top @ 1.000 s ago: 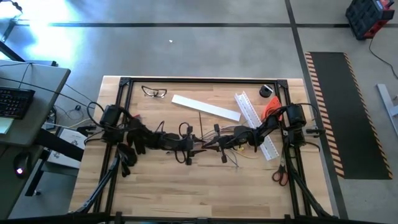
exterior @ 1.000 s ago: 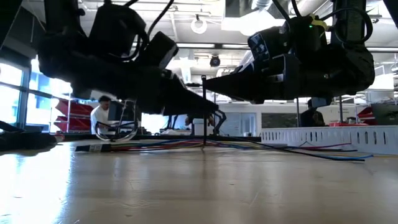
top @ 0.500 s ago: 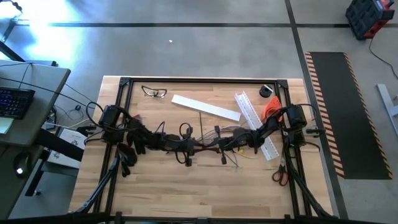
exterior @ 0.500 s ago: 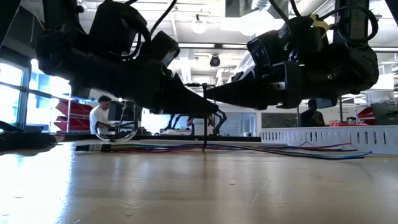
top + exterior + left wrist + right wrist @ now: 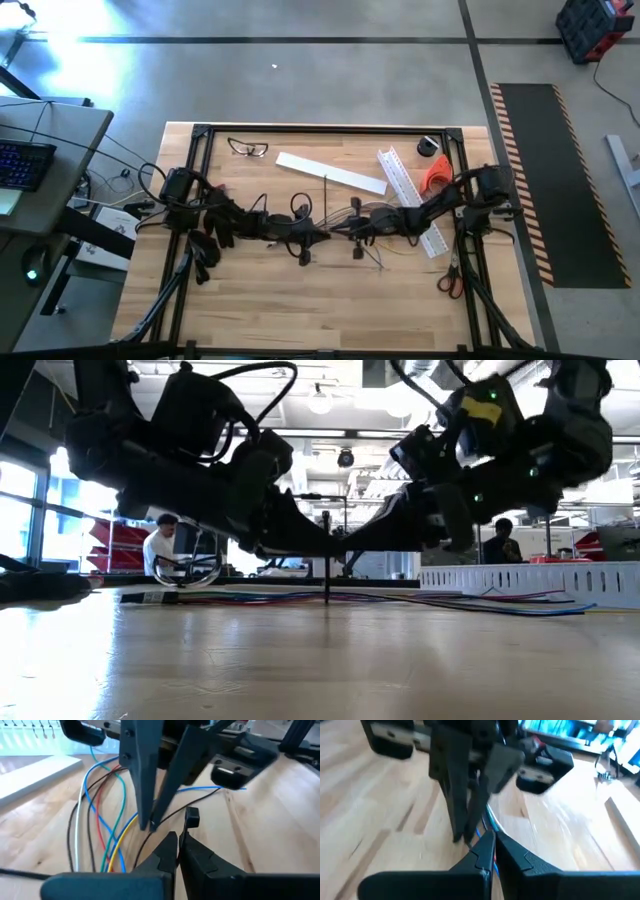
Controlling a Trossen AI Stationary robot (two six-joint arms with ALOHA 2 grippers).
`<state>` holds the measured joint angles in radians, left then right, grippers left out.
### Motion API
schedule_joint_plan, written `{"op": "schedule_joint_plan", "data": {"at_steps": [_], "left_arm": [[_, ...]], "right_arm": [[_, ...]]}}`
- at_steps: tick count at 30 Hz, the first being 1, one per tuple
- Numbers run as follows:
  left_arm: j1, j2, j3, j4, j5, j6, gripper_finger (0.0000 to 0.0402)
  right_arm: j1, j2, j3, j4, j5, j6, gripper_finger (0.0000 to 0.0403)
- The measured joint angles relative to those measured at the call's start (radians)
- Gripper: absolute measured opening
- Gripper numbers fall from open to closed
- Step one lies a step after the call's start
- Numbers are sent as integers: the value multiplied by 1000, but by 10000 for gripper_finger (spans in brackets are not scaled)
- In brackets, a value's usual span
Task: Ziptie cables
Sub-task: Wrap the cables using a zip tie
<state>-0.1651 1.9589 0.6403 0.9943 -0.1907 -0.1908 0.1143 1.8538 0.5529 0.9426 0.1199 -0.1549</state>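
The ziptie stands upright at the table's middle as a thin dark strip, and it also shows in the high view. Its lower end reaches down among the cables. These are thin blue, red, yellow, green and dark wires lying flat on the wood. My left gripper comes from the left and my right gripper from the right. Their shut tips meet at the strip. My left gripper pinches the ziptie just below its small square head, and the strip runs down between the two fingertips. The fingers come from the table's left, slanting slightly down, across the strip. My right gripper is shut at the ziptie from the table's right, slanting down. Its own fingers hide the place of contact. The strip stays upright, with its lower end down at the cables.
At the far side lie clear safety glasses, a flat white strip, a white slotted channel, a black roll and an orange item. Scissors lie at the near right. A person sits in the room beyond.
My left gripper has shut, taking hold of the ziptie, and has rolled a little. My right gripper has tipped its fingers downward, so its tip sits lower. The ziptie's top end now stands lower than before, while its lower end stays at the cables.
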Motion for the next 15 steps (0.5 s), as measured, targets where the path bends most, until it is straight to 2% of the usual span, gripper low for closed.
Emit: {"op": "schedule_joint_plan", "data": {"at_steps": [3, 6, 9, 12, 15], "left_arm": [[0, 0, 0, -5, 1, -17, 0], [1, 0, 7, -11, 0, -18, 0], [1, 0, 32, -45, 5, -17, 0], [1, 0, 63, -106, 9, -1, 0], [-1, 0, 86, -162, 23, 10, 0]], "right_arm": [[8, -81, 0, -70, -31, 21, 0], [24, -119, 4, -12, -93, 27, 0], [41, -121, 49, -3, -102, 46, 0], [50, -120, 120, -159, -89, 41, 0], [56, -119, 179, -355, 1, 19, 0]]}}
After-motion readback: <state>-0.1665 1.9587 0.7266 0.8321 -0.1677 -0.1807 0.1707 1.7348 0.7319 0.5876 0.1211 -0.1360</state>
